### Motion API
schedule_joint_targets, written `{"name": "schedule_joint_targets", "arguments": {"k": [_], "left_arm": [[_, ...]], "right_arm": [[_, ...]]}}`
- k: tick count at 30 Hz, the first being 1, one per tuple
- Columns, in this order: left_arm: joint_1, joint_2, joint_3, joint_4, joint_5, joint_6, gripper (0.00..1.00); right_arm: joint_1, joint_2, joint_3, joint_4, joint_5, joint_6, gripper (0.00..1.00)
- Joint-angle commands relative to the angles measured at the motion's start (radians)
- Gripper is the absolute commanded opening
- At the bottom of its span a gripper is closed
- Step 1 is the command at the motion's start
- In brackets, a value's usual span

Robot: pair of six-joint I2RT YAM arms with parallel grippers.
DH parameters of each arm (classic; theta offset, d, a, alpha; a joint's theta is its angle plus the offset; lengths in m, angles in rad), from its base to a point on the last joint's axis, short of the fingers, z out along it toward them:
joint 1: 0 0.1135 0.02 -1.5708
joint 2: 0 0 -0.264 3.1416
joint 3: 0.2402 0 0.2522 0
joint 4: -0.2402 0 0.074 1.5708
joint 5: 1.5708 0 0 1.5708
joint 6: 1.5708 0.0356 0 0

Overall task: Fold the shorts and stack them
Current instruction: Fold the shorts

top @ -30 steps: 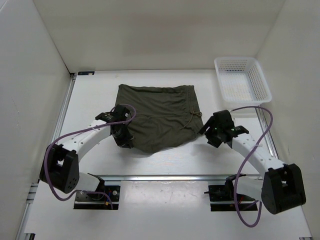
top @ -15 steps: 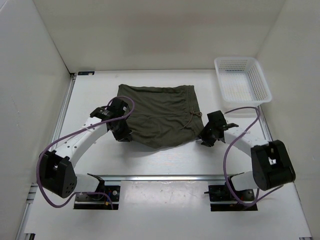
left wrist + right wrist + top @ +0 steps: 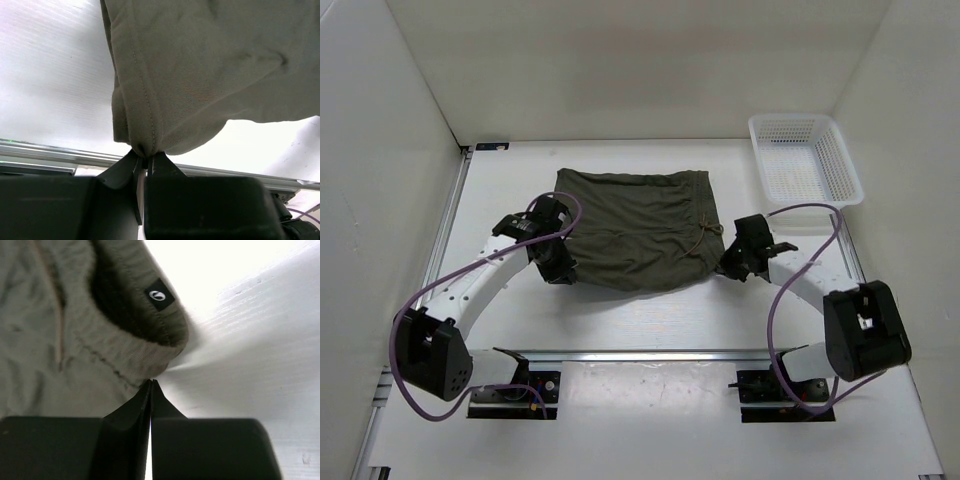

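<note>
White table (image 3: 650,320); green shorts (image 3: 640,225) spread mid-table; white mesh basket (image 3: 798,175) at far right corner, apart from shorts.

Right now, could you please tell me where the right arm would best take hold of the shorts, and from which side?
The near corner of the waistband, at the shorts' right edge, approached low from the right along the table. There the band is a thick, rolled rim curling upward, which should give the fingers an edge to pinch; the flat cloth elsewhere offers none.
</note>
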Motion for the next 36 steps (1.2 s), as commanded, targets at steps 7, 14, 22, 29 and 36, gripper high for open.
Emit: {"name": "schedule_joint_targets", "arguments": {"k": [7, 14, 22, 29, 36], "left_arm": [[0.018, -0.055, 0.015, -0.01, -0.024, 0.023, 0.1], [0.027, -0.055, 0.015, -0.01, -0.034, 0.032, 0.1], [0.071, -0.078, 0.025, -0.055, -0.043, 0.072, 0.1], [0.124, -0.119, 0.066, -0.082, -0.034, 0.102, 0.1], [0.176, 0.06, 0.29, -0.059, -0.066, 0.178, 0.1]], "right_arm": [[-0.011, -0.146, -0.071, 0.045, -0.037, -0.036, 0.58], [-0.011, 0.042, -0.051, 0.178, -0.053, -0.003, 0.33], [-0.011, -0.04, -0.036, 0.09, 0.062, -0.061, 0.0], [-0.011, -0.311, -0.016, -0.185, 0.118, -0.128, 0.0], [-0.011, -0.223, 0.2, -0.239, 0.136, -0.199, 0.0]]}}
